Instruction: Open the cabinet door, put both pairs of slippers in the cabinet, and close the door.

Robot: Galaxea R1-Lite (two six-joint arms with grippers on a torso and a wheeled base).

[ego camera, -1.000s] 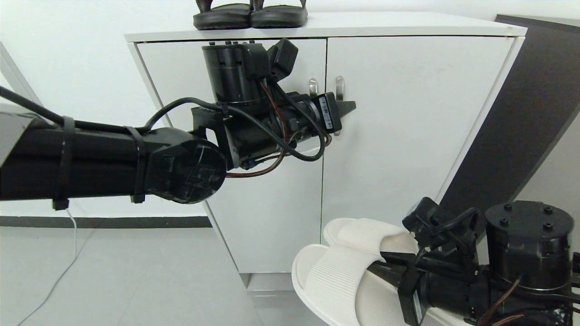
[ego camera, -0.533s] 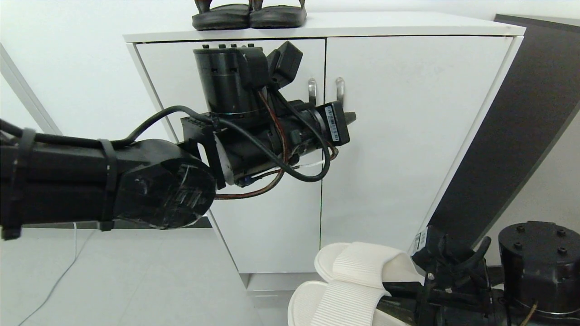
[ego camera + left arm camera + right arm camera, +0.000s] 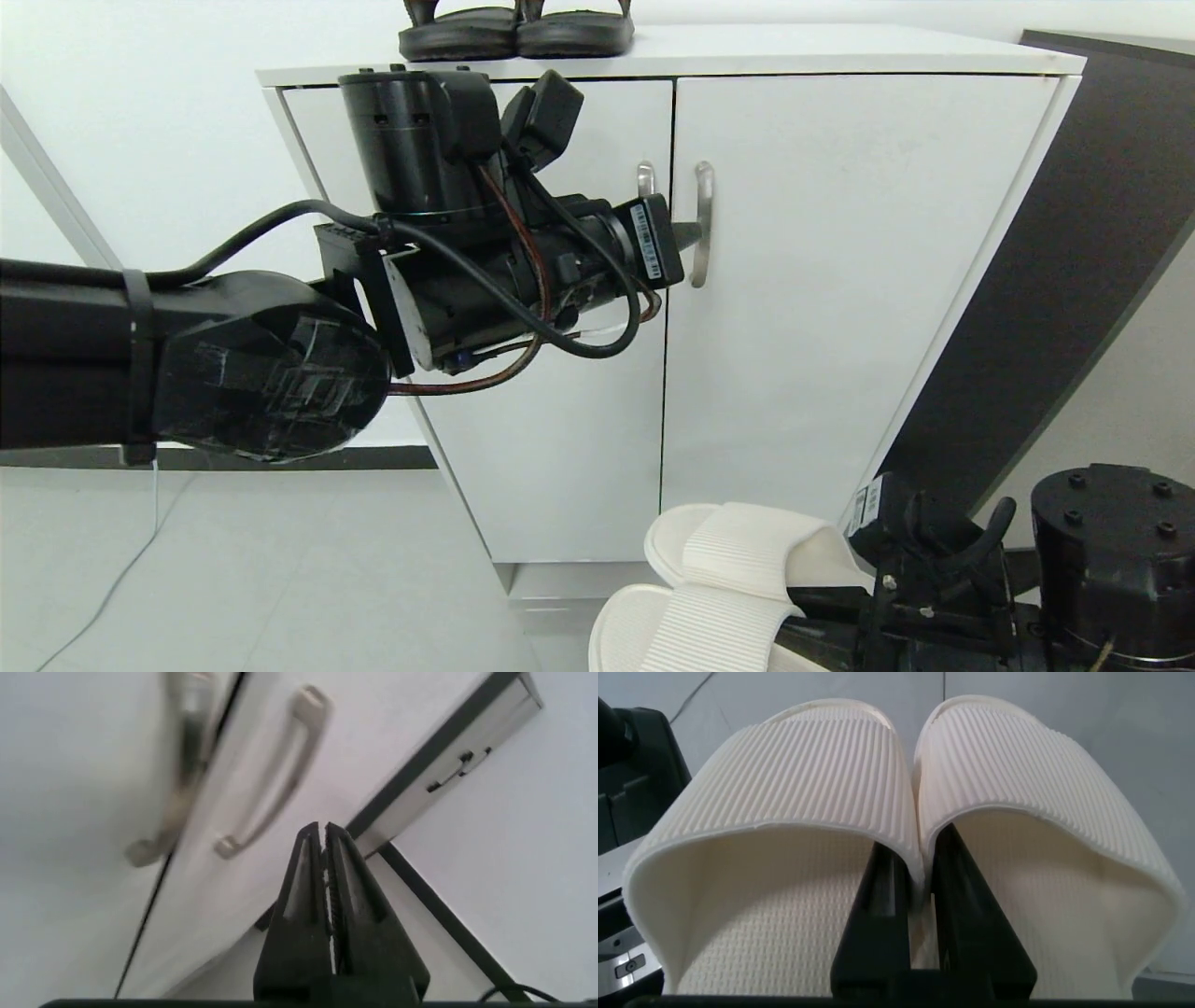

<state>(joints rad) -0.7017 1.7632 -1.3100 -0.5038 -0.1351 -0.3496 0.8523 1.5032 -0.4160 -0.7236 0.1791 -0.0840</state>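
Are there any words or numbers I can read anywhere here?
Barcode sticker on the left gripper: too small to read.
Small sticker on the right gripper: too small to read.
No writing on the cabinet, white slippers or black slippers.

The white cabinet [image 3: 840, 280] stands on the pale grey floor [image 3: 280, 579]; its recessed plinth [image 3: 560, 581] meets the floor well below the left gripper [image 3: 695, 233]; the cabinet's flat white top [image 3: 840, 51] runs above that gripper and carries a pair of black slippers [image 3: 516, 33]; the two lie side by side, touching, soles down, near the top's front edge, above the gripper and over toward its arm's side; on the floor a thin pale cable [image 3: 154, 495] trails, far below the gripper and well off to the robot's left of the cabinet.
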